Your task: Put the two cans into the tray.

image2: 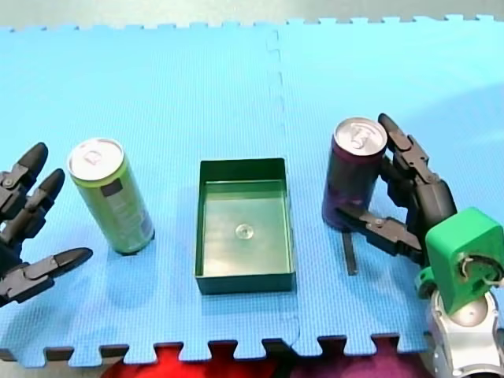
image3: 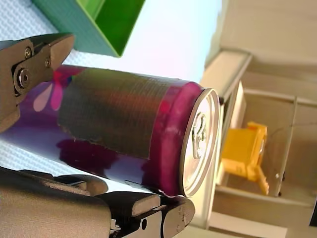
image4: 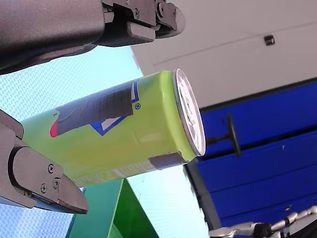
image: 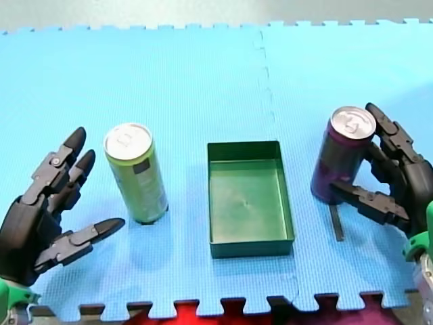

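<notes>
Nothing is in the tray point(image: 247, 203) yet; both cans stand on the mat point(image: 169, 81), one on either side of it. The right hand point(image: 392, 179) holds its fingers open around the purple can point(image: 342, 156). The left hand point(image: 47, 210) holds nothing, just beside the green can point(image: 135, 172), so both placements look still to do.
</notes>
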{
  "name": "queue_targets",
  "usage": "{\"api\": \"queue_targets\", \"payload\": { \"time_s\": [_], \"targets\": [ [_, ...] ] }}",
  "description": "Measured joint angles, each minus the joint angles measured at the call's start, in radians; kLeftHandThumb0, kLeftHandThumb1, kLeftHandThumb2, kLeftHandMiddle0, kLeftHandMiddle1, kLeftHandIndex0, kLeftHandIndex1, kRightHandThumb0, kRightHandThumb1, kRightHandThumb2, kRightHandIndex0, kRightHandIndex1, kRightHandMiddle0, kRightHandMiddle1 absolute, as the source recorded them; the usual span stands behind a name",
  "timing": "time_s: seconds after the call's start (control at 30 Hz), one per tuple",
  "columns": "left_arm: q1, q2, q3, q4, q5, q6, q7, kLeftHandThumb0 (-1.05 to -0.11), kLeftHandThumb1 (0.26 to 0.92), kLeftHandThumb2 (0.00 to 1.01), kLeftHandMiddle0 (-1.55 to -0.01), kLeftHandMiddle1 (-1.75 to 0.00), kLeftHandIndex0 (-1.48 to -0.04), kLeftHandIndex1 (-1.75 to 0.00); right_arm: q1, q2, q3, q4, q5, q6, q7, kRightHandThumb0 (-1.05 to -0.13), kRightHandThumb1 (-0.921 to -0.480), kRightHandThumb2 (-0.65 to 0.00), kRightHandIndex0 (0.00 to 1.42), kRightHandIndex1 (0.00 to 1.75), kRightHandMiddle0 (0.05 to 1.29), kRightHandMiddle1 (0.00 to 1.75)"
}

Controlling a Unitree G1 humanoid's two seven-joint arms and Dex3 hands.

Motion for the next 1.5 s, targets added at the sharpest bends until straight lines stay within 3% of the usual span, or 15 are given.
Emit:
{"api": "queue_targets", "payload": {
  "time_s": [0.7, 1.03, 1.5],
  "targets": [
    [0.001, 0.0, 0.0, -0.003, 0.0, 0.003, -0.002, -1.048, 0.736, 0.0, -0.18, 0.0, -0.14, 0.0, -0.048, 0.005, 0.008, 0.065, -0.006, -0.012, 0.005, -0.762, -0.738, -0.001, 0.33, 0.0, 0.28, 0.0],
    [0.002, -0.001, 0.0, -0.004, 0.002, 0.003, 0.002, -1.048, 0.735, 0.0, -0.18, 0.0, -0.14, 0.0, -0.077, 0.007, 0.011, 0.108, -0.027, -0.011, -0.009, -0.771, -0.743, -0.002, 0.32, 0.0, 0.28, 0.0],
    [0.007, 0.006, -0.001, -0.013, 0.0, 0.008, -0.005, -1.048, 0.728, 0.0, -0.18, 0.0, -0.13, 0.0, -0.081, 0.008, 0.012, 0.117, -0.042, -0.002, -0.053, -0.76, -0.751, -0.002, 0.34, 0.0, 0.28, 0.0]
  ]
}}
